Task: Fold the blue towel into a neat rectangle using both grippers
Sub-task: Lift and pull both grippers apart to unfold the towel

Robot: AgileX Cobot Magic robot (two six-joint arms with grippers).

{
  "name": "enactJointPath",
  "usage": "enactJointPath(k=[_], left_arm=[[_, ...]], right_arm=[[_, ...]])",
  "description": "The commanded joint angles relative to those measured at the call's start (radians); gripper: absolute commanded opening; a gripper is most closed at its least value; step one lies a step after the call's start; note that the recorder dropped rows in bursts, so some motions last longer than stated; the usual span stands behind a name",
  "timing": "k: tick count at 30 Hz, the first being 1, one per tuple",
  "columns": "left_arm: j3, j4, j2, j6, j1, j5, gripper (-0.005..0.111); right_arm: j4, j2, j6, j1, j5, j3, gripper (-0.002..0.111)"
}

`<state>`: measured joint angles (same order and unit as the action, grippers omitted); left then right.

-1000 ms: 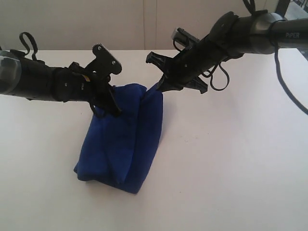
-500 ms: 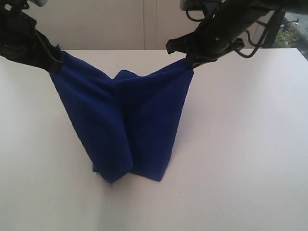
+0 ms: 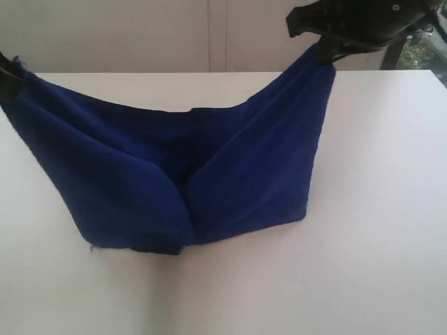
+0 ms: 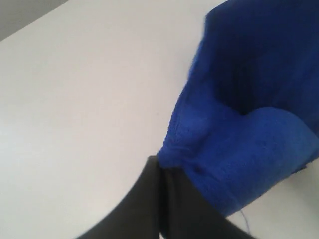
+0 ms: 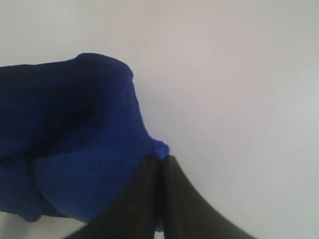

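Evidently stretched for flattening, the blue towel [image 3: 174, 174] is held up by two upper corners and sags between them in a deep V, its lowest folds resting on the white tabletop [image 3: 363, 265] near the middle. The jaws of the left gripper [image 4: 162, 169] are pressed fully together on a bunched corner of cloth, and those of the right gripper [image 5: 160, 159] are closed in the same way on the other corner. The corners are held high and well apart, presumably so that the doubled layers can be drawn flat before a fold is laid. In the exterior view the left gripper is nearly cut off at the frame edge, so its pose can be judged only from the wrist view. A crease is seen at the centre, where two hanging panels meet.
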<state>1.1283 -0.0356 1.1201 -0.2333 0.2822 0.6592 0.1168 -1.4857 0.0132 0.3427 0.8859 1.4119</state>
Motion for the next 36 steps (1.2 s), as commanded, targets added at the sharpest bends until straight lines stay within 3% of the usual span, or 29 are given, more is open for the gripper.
enactJointPath(k=[1,11,21,27,32,35,36], left_arm=[[0.002,0.137,-0.054,0.167,-0.002,0.085,0.0],[0.002,0.169,-0.226,0.221,-0.002,0.245,0.0],[0.002,0.242,-0.45,0.346,-0.002,0.358,0.0],[-0.01,0.254,-0.414,0.441,-0.002,0.427,0.0],[-0.222,0.269,-0.126,0.448,-0.002,-0.009,0.0],[-0.294,0.422,0.14,0.609,-0.004,-0.388,0.0],[-0.29,0.472,0.199,0.646,-0.004,-0.446,0.0]], right_arm=[[-0.106,0.118,0.076,-0.007,0.006,-0.074,0.0],[-0.135,0.428,0.124,-0.007,0.038,-0.214,0.0],[-0.136,0.725,0.131,-0.007,0.101,-0.227,0.0],[-0.255,0.715,0.286,-0.007,0.112,-0.269,0.0],[-0.54,0.429,0.49,-0.007,-0.123,-0.475,0.0],[-0.787,0.192,0.725,-0.007,-0.309,-0.505,0.0],[-0.868,0.136,0.808,-0.007,-0.324,-0.498,0.0]])
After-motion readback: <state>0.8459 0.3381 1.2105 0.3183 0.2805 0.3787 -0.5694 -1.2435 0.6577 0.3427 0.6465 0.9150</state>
